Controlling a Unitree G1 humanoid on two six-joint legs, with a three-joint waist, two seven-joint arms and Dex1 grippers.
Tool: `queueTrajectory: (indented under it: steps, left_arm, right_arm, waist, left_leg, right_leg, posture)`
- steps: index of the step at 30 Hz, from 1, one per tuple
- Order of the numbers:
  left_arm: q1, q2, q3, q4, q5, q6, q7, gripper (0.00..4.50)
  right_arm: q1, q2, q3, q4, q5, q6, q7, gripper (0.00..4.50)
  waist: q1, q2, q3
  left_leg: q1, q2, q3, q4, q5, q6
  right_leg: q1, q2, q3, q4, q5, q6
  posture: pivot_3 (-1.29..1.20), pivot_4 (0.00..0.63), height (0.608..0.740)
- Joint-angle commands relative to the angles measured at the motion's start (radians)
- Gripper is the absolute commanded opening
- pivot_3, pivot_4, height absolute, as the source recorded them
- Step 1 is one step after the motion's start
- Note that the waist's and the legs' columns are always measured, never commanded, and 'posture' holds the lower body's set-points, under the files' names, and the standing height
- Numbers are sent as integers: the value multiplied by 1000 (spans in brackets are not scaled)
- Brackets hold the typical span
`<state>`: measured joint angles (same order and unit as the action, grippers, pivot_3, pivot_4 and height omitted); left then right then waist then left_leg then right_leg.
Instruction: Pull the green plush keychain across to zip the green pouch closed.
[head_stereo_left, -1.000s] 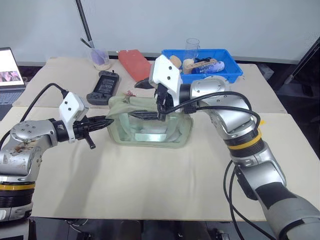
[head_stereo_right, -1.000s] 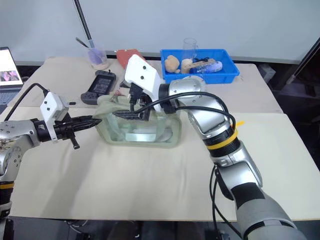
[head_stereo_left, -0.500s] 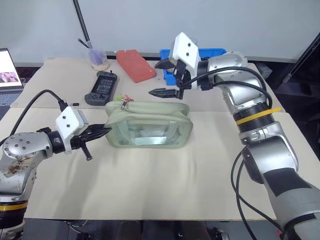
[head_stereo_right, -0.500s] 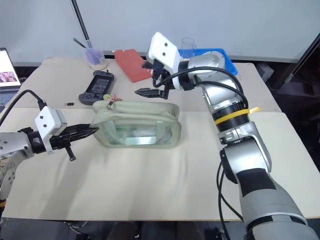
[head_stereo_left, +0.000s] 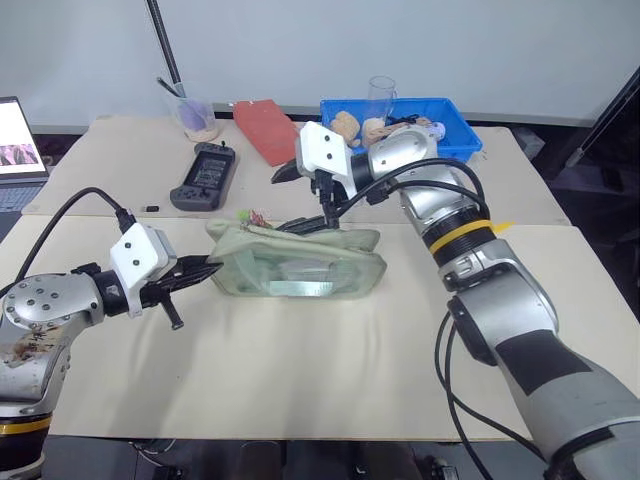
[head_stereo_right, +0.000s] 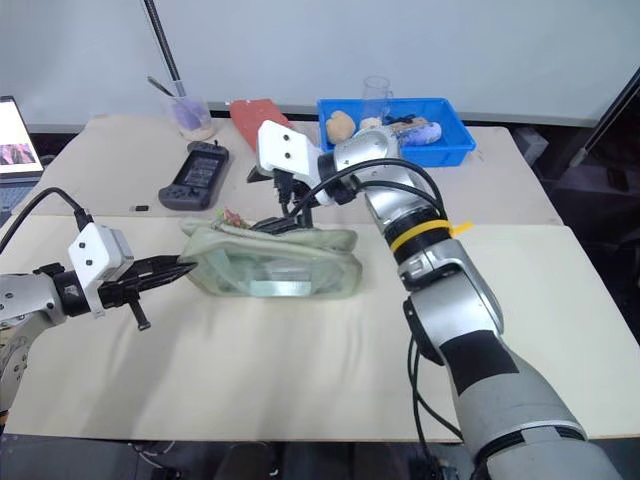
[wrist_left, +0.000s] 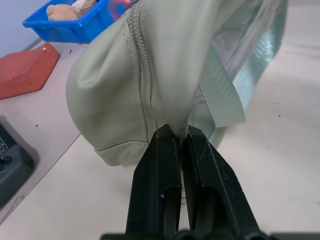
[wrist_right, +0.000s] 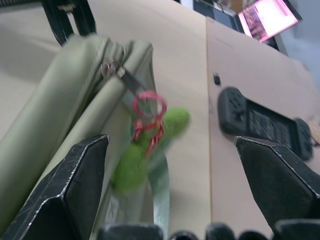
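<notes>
Left tool (wrist_left: 175, 145) pinches the green pouch (head_stereo_left: 300, 262); right tool (wrist_right: 170, 165) gapes wide before the green plush keychain (wrist_right: 150, 150); zipping not begun

My two head views look forward and down over the table (head_stereo_left: 300, 360); both wrist views sit close against the green pouch (wrist_left: 115, 95).

You are looking at a beige bench (head_stereo_left: 300, 350) carrying the green pouch (head_stereo_left: 296, 262), a black handheld console (head_stereo_left: 203, 174), a red case (head_stereo_left: 266, 130) and a blue bin (head_stereo_left: 450, 142).
</notes>
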<state>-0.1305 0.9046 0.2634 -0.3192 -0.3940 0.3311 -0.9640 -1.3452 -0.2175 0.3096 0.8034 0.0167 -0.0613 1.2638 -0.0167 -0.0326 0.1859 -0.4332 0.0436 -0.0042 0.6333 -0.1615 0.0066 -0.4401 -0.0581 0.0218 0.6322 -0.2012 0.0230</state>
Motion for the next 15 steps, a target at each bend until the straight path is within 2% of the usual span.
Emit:
queueTrajectory:
  steps: [1,11,15]
  left_arm:
    - [5,9,-16,-14,5,5,-7,0]
    - [16,13,-12,-21,3,9,-11,0]
    - [18,15,-12,-23,1,11,-11,0]
  right_arm:
    - [-25,28,-10,-6,-10,-27,-15,4478]
    - [-35,91,-34,72,-33,9,-101,4478]
    - [-37,102,-24,108,-70,28,-185,4478]
  waist:
    - [1,0,0]
    - [1,0,0]
    - [1,0,0]
  left_leg:
    - [0,0,0,0,0,0]
    - [0,0,0,0,0,0]
    - [1,0,0,-1,0,0]
  right_leg:
    - [0,0,0,0,0,0]
    - [0,0,0,0,0,0]
    - [0,0,0,0,0,0]
  posture:
    - [0,150,740]
    - [0,150,740]
    - [0,150,740]
